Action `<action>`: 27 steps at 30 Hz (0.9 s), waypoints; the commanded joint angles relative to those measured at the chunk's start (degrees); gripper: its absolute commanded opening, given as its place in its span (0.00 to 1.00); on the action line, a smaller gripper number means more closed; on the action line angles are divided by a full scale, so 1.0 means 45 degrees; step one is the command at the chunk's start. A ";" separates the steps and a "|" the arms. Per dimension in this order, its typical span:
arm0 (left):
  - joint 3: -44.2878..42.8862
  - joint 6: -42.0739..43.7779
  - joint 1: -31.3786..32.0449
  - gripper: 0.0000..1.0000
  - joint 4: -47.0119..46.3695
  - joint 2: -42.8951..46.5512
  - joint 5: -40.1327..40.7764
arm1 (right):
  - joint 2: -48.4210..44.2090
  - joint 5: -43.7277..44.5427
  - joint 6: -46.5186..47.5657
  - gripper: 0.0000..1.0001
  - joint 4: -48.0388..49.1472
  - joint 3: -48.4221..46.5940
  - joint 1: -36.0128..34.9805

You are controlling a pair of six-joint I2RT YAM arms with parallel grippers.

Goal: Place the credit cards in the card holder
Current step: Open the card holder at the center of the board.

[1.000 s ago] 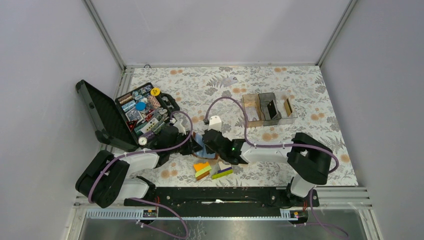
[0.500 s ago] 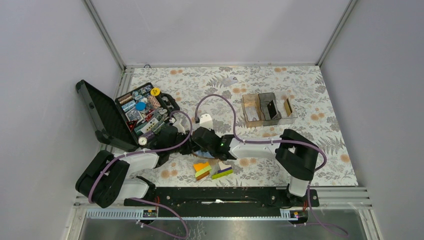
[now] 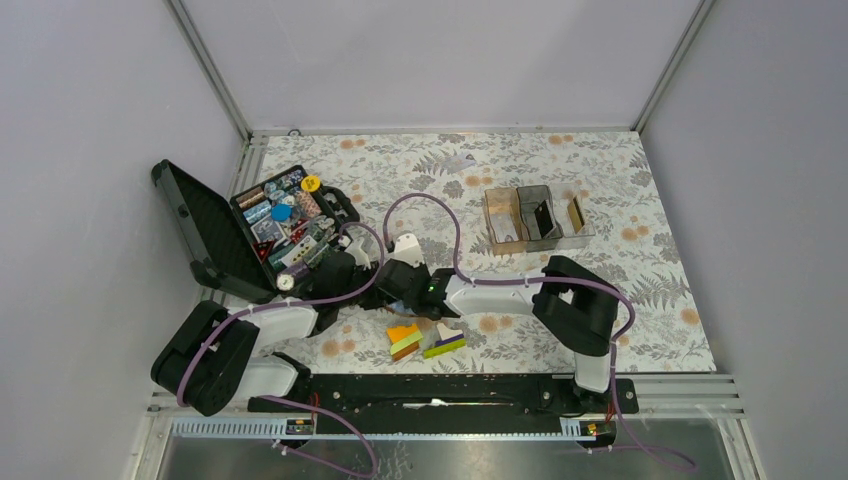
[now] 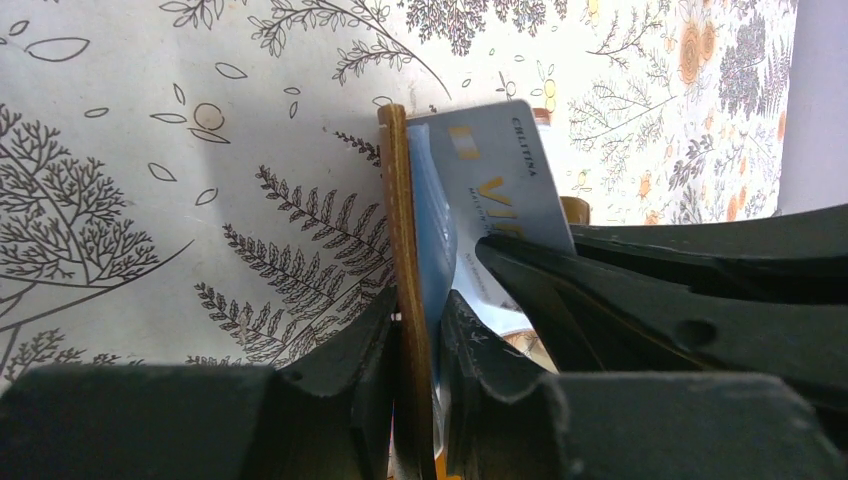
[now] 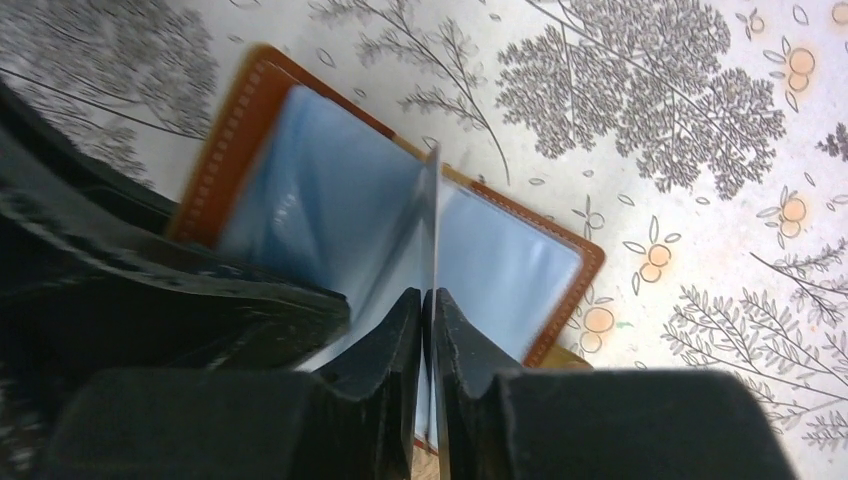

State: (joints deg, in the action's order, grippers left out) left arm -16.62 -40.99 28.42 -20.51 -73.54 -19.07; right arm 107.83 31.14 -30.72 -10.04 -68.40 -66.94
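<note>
The brown leather card holder point(image 5: 228, 135) is held open and tilted over the flowered table, its bluish clear sleeves facing up. My left gripper point(image 4: 418, 305) is shut on one leather flap point(image 4: 398, 200), seen edge-on. My right gripper point(image 5: 428, 300) is shut on a thin bluish-grey credit card point(image 4: 490, 180). In the right wrist view the card shows edge-on point(image 5: 437, 220), standing over the holder's middle fold. In the top view both grippers meet at the table's left-centre point(image 3: 392, 288) and hide the holder. Other cards show in the compartment boxes.
An open black tool case point(image 3: 215, 235) full of small parts stands left of the arms. Orange, green and purple blocks point(image 3: 425, 340) lie just in front of the grippers. Clear and brown compartment boxes point(image 3: 535, 215) stand at the back right.
My right arm has shifted a little leftward and lowered its gripper with the card beside the left gripper over the holder. The left arm has stayed in place.
</note>
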 commanded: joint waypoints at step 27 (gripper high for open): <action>-0.0901 0.1120 -0.0184 0.79 0.3034 0.1605 0.2272 | -0.1229 -0.0748 -0.0949 0.00 0.0725 0.1448 0.0282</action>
State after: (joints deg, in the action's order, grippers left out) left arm -17.30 -38.83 28.01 -12.29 -66.72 -13.61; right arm 105.49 29.50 -33.52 -9.19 -63.02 -66.41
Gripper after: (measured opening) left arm 0.779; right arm 0.020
